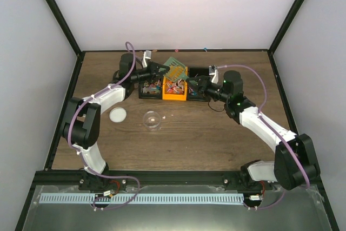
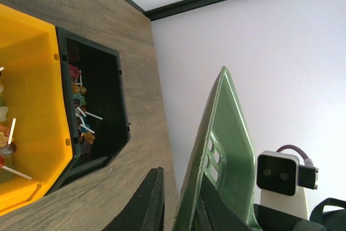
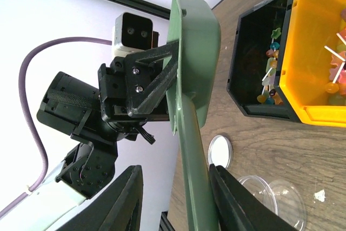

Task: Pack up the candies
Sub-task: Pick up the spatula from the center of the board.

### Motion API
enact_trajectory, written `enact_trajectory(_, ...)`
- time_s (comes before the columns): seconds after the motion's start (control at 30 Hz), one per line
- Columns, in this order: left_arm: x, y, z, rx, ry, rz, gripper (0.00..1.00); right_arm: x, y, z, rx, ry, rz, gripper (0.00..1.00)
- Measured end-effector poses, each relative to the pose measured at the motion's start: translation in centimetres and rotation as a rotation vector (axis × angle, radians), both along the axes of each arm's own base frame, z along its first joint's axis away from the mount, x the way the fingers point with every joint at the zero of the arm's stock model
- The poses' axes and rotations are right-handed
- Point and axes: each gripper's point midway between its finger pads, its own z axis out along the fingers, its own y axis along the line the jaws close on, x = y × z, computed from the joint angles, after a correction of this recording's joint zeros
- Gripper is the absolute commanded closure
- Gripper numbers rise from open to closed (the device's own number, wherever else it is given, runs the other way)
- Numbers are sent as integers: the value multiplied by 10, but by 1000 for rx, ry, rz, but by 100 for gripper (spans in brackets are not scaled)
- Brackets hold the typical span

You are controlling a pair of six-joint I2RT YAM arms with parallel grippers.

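A: Which step?
B: Looks like a scoop handover, L to R. L pincer (image 2: 181, 205) is clamped on the scoop (image 2: 221, 133). R pincer (image 3: 175, 176) straddles the handle w/ jaws apart: one finger abt touching, gap on the other side. No grip yet.
A: Next?
B: Prob. R shuts on the handle, then L lets go. Needs a square hold or the scoop twists. Then dip into a bin.
A: And the sweets?
B: The candies (image 3: 269, 77) sit in the black bin (image 3: 236, 58) & orange bin (image 3: 305, 41), just below & beside both pincers. Tiny, mixed colours, some w/ white sticks, loosely heaped. None seen in the scoop. The jar (image 1: 152, 119) is on the desk (image 1: 216, 133), nearer the arm bases than the pincers, w/ lid (image 1: 117, 114) off beside it.
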Motion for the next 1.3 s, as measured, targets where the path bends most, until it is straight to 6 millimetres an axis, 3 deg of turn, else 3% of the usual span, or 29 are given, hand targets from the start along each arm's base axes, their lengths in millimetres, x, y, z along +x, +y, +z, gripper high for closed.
enact_trajectory(0.6,-3,-1,-2,-2,2,-13,96,2,-2,-4,-17,6,-15,68)
enact_trajectory(1.3,-4,-1,-1,-10,-7,-19,96,3,-4,-5,-22,3,-21,85)
